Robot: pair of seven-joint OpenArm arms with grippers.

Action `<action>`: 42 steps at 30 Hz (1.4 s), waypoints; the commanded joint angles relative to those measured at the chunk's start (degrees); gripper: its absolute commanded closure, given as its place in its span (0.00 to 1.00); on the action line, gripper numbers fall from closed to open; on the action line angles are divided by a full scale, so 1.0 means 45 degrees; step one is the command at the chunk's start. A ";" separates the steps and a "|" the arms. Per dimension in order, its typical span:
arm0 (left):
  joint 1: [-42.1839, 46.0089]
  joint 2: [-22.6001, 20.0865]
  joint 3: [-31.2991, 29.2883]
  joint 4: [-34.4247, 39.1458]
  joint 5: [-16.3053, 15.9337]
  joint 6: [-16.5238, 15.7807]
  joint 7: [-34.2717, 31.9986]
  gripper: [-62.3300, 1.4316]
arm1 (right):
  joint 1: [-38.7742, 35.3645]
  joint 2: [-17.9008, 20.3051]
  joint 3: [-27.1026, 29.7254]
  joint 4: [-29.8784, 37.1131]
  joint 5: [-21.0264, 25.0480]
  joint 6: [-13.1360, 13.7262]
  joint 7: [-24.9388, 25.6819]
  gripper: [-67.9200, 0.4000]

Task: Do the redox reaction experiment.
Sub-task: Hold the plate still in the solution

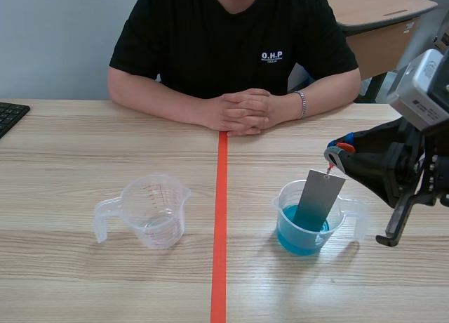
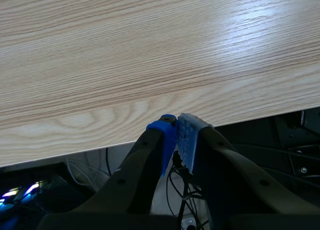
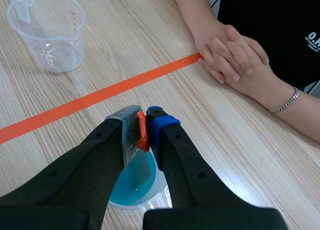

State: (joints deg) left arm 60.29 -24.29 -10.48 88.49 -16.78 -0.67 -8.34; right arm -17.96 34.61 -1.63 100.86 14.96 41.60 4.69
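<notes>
A clear measuring cup of blue liquid (image 1: 303,233) stands right of the orange tape line. A grey metal strip (image 1: 317,199) hangs tilted with its lower end dipped in the blue liquid. My right gripper (image 1: 337,154) is shut on the strip's red-tagged top end, seen between the fingers in the right wrist view (image 3: 141,132), with the blue cup (image 3: 131,192) below. An empty clear measuring cup (image 1: 153,211) (image 3: 51,31) stands left of the line, also ahead of the right gripper. My left gripper (image 2: 176,136) is shut on nothing, over the table's near edge.
A person sits across the table with clasped hands (image 1: 240,111) resting near the far end of the tape line (image 1: 219,225). A black keyboard corner (image 1: 10,115) lies at the far left. Cables hang below the table edge (image 2: 150,140).
</notes>
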 commanded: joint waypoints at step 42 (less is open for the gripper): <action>-0.0034 -0.0039 0.0039 0.0087 -0.0034 -0.0019 -0.0170 0.90 | -0.1112 0.0102 0.1841 0.2467 0.1341 0.0248 -0.0889 0.97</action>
State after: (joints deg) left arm 60.29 -24.29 -10.48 88.49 -16.78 -0.67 -8.36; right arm -23.09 34.61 6.07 111.00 20.05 42.41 0.40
